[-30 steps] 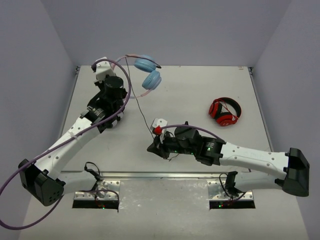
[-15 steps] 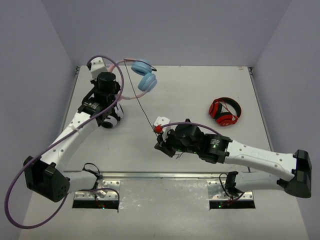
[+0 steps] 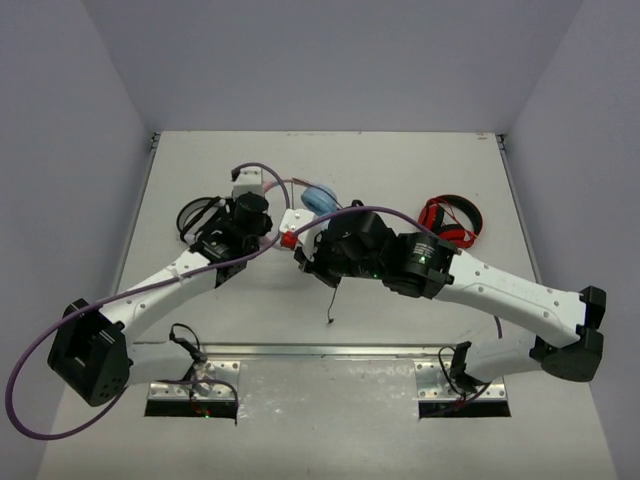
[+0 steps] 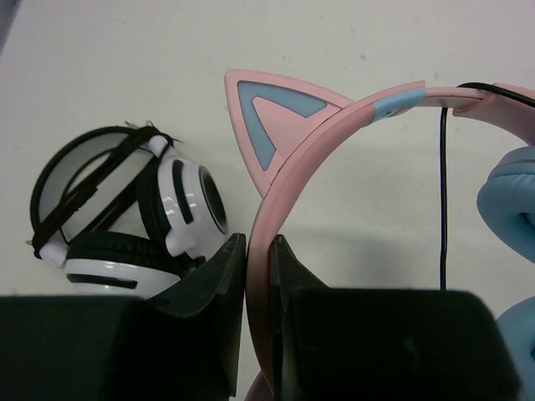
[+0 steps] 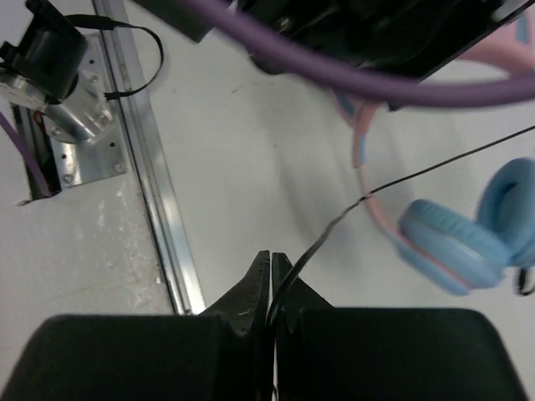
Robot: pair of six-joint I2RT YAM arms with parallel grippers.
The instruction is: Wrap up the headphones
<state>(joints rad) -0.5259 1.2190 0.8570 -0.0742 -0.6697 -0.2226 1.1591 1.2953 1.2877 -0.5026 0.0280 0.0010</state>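
Observation:
The headphones have a pink band point(image 4: 334, 125) with a cat ear point(image 4: 272, 117) and light blue ear cups point(image 4: 512, 190). In the top view only one blue cup point(image 3: 320, 198) shows, mid-table between the two arms. My left gripper point(image 4: 259, 244) is shut on the pink band; in the top view it point(image 3: 264, 222) is just left of the cup. My right gripper point(image 5: 271, 257) is shut on the thin black cable point(image 5: 401, 180), which runs to the band point(image 5: 366, 159) and a blue cup point(image 5: 447, 244). In the top view the right gripper point(image 3: 308, 264) is close below the headphones, and the cable's loose end point(image 3: 333, 305) hangs down.
White-and-black headphones point(image 4: 125, 217) lie just left of the left gripper and show in the top view point(image 3: 198, 213). Red-and-black headphones point(image 3: 452, 212) lie at the right, partly behind the right arm. A metal rail point(image 3: 330, 350) runs along the near edge. A purple hose point(image 5: 376, 79) crosses above.
The left gripper has carried the headphones from the far back left toward the table's middle. The right gripper has moved up and back with the cable, and the two grippers are now close together.

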